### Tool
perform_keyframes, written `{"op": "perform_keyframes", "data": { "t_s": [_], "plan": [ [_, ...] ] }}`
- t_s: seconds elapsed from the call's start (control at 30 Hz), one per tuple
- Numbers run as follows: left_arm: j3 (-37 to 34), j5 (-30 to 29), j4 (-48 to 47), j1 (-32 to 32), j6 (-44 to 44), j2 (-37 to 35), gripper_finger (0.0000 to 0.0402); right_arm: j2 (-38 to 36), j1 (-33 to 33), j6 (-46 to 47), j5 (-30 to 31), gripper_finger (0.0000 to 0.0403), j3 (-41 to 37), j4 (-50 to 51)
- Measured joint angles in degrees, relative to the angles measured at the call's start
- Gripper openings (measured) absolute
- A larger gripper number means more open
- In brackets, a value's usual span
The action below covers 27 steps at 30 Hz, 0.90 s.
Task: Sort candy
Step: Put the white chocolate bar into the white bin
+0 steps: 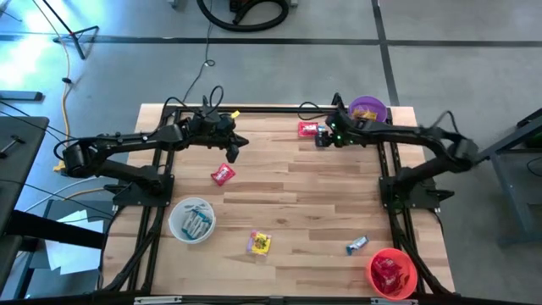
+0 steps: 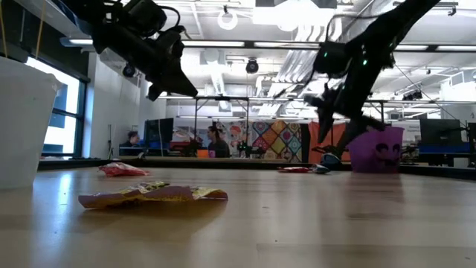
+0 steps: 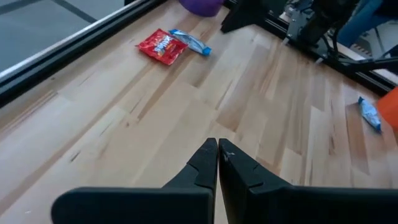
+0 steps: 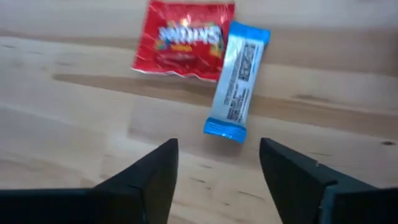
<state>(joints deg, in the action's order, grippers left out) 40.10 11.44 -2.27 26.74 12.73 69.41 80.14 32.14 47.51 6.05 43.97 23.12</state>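
The right gripper (image 4: pixel 214 165), wide open, hovers at 6 o'clock of the blue candy (image 4: pixel 237 81), so I think it must lower and close next, while the left gripper (image 3: pixel 217 152) waits shut above the counter (image 3: pixel 124 124).

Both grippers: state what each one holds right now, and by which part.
Nothing is held. The left gripper is shut on nothing above the bare table. The right gripper is open above a blue candy beside a red candy, touching neither.

Flat wrapped candy (image 4: pixel 237 79) scattered on the wood, red beside blue.
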Motion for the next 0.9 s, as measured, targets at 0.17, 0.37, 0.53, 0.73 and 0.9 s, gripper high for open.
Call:
{"op": "perform_keyframes", "data": {
  "t_s": [0.17, 0.37, 0.53, 0.73, 0.9],
  "plan": [
    [0.0, 0.0, -0.08, -0.6, 1.23, 0.0, 0.0001, 6.88, 0.57, 0.77, -0.7, 0.0237, 0.0, -3.35],
    [0.0, 0.0, -0.08, -0.61, 2.14, 0.0, 0.0, 12.37, 0.57, 3.43, 1.81, 0.0238, 0.0, -9.15],
    [-0.02, 0.0, -0.08, -0.61, 3.12, 0.0, 0.0, 15.41, 0.78, 3.49, 2.66, 0.0213, 0.09, -14.5],
    [-0.04, 1.33, -0.06, -0.58, 5.09, 0.0, 0.0, 17.15, 0.87, 3.36, 3.83, 0.0131, 0.24, -15.26],
    [-0.04, 2.62, -0.06, -0.58, 7.52, 0.0, 0.0, 16.05, 0.89, 1.17, 3.98, 0.0064, 0.11, -15.27]
  ]
}}
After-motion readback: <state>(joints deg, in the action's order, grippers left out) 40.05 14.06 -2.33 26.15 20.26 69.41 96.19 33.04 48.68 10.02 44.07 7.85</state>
